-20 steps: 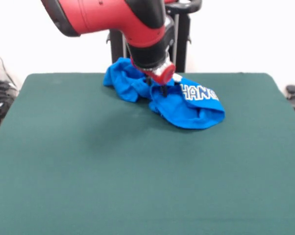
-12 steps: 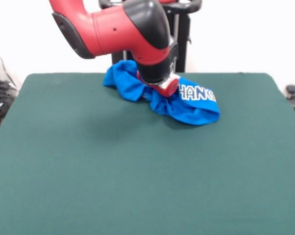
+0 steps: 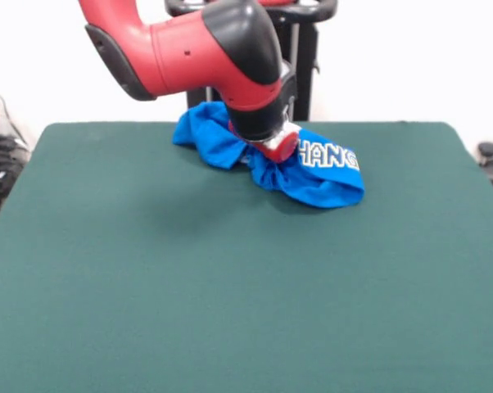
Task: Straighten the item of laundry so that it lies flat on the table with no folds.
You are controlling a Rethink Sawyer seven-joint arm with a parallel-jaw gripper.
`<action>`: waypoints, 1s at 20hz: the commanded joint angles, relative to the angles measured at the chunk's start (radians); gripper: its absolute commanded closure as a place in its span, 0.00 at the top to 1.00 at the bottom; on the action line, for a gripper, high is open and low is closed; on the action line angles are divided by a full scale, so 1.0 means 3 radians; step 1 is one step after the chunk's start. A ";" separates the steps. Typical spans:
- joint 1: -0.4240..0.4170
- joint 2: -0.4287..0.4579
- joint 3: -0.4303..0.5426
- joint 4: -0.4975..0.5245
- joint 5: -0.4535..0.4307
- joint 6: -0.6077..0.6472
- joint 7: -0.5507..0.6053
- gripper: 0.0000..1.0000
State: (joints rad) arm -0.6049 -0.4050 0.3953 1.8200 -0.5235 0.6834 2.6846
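Bright blue cotton T-shirt (image 3: 312, 176) being seen bunched near far edge of dark green felt table (image 3: 230, 295), long axis running left-right; red-black arm's gripper (image 3: 273, 149) being pressed into crumpled middle, finger state impossible to tell.

Inspector A: Premises classed as a robotics lab. Grounds?

Inspector B: A red and black robot arm (image 3: 197, 49) on a black pedestal (image 3: 300, 61), a table (image 3: 230, 286) covered in plain dark green cloth, a bare white wall (image 3: 410, 57), and loose cables (image 3: 1, 176) at the table's edge.
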 commanded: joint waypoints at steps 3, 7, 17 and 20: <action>0.0125 0.0273 -0.0032 -0.0144 -0.0110 0.0030 -0.0335 1.00; 0.0156 0.0220 -0.0052 -0.0097 -0.0086 -0.0007 -0.0240 1.00; 0.0407 -0.0202 -0.0259 0.0005 -0.0140 -0.0091 0.0038 1.00; 0.0444 -0.0122 -0.0289 -0.0038 -0.0123 -0.0154 0.0054 1.00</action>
State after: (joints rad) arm -0.5397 -0.4557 0.3400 1.8222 -0.5210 0.6883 2.6846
